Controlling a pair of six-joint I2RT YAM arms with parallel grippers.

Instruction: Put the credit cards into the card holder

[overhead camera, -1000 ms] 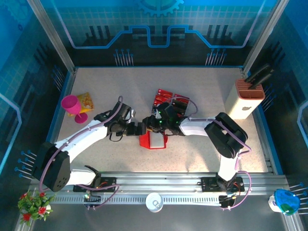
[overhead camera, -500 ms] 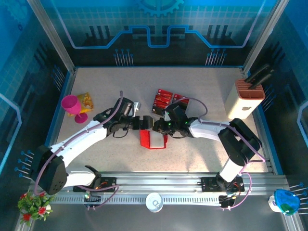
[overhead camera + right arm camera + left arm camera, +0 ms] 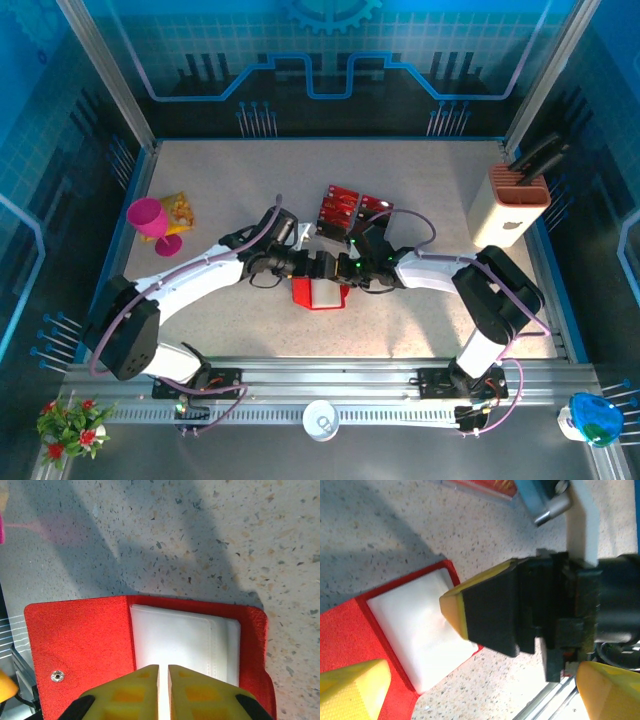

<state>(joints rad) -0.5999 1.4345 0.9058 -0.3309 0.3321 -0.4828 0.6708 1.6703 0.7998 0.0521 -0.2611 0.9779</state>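
The card holder [image 3: 318, 293] lies open in the middle of the table, red outside with a white pocket [image 3: 185, 640] inside. Red credit cards [image 3: 343, 206] lie just behind it; a red card edge [image 3: 485, 486] shows at the top of the left wrist view. My right gripper [image 3: 163, 672] hovers over the white pocket, its yellow fingers nearly touching with nothing between them. My left gripper [image 3: 480, 700] is open, facing the right gripper from the left, its yellow fingertips [image 3: 350, 690] spread either side of the holder's corner [image 3: 420, 630].
A pink cup [image 3: 150, 222] and a yellow packet [image 3: 178, 208] sit at the left. A beige slotted block [image 3: 517, 205] stands at the right edge. A white cup [image 3: 320, 418] rests on the front rail.
My left gripper has slid right, up to the holder and the right gripper. The right gripper's fingers have closed and it has shifted slightly over the pocket.
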